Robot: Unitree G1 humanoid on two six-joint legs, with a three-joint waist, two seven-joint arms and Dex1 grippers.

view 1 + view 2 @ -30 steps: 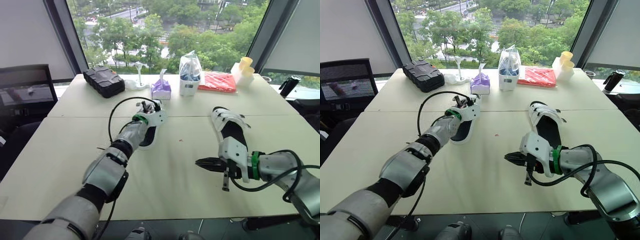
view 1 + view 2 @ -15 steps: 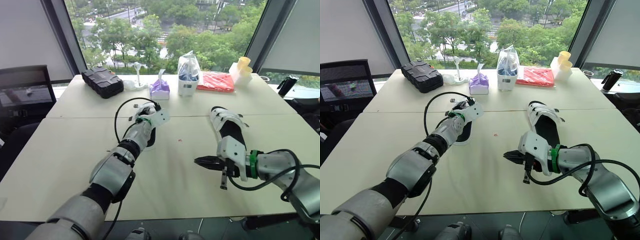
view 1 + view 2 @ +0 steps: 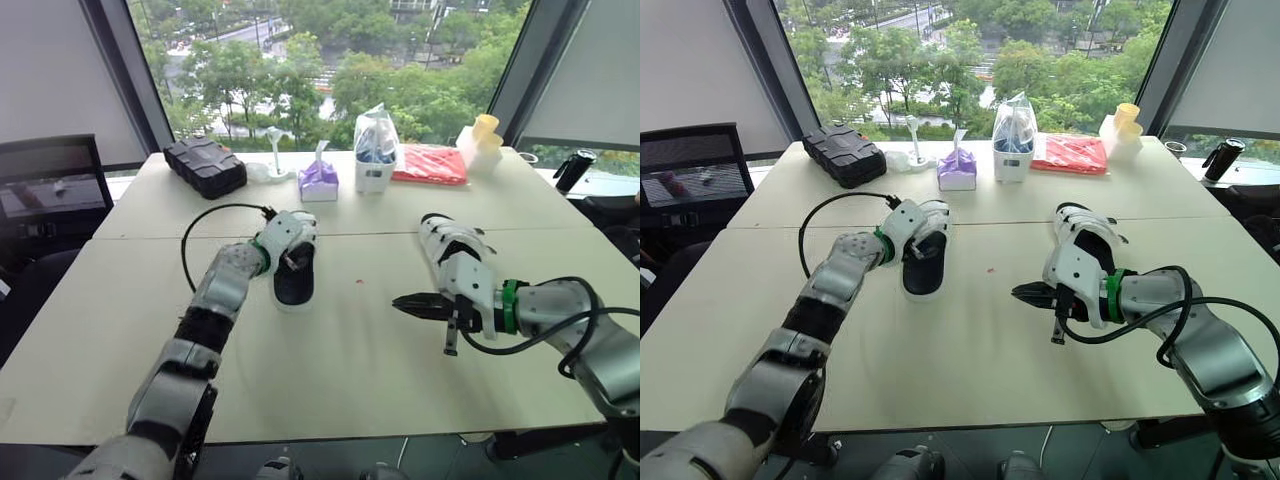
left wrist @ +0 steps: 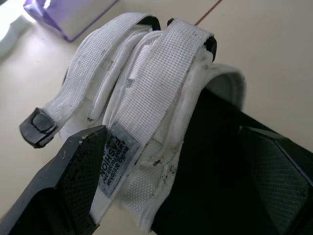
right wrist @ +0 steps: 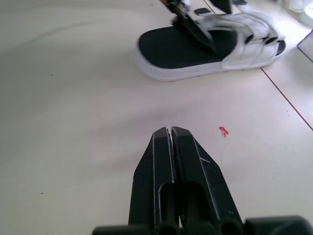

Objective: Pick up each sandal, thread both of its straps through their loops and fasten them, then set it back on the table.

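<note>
Your left tool (image 4: 171, 142) is spread astride the white straps (image 4: 161, 73) of the left sandal (image 3: 293, 282), which lies flat on the bench (image 3: 330, 380). Fastening looks unfinished. Your right tool (image 5: 171, 139) hovers pressed together and empty near the right sandal (image 3: 452, 248), which is not yet lifted.

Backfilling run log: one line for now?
left gripper: open, straddling left sandal straps | right gripper: shut, empty, over table | right sandal: on table

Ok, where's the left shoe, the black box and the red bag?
left sandal (image 3: 294, 284): left eye view, on its black footbed.
black box (image 3: 205, 163): left eye view, on the middle of its top.
red bag (image 3: 432, 165): left eye view, on its middle.
</note>
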